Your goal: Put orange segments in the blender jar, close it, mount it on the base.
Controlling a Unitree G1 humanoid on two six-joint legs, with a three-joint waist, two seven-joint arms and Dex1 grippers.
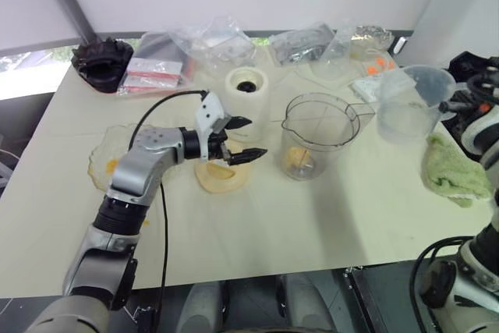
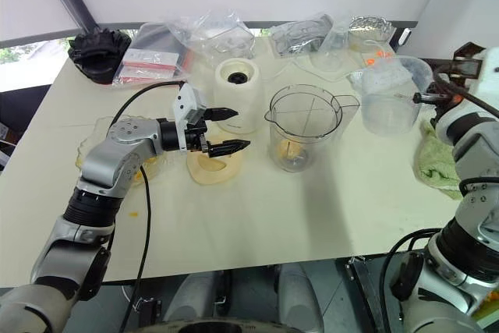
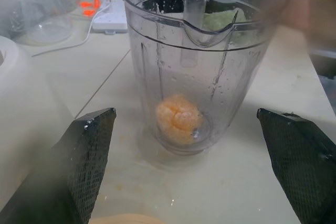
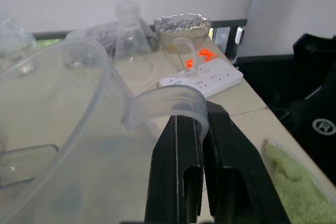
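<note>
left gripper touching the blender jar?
Apart. Left wrist view: both fingers stand wide of the blender jar, bare table between.

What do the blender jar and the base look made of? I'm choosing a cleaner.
The blender jar: clear, glossy, probably plastic; the orange segments show through its wall. The base: smooth cream-white shell, likely plastic, with a black coupling on top.
</note>
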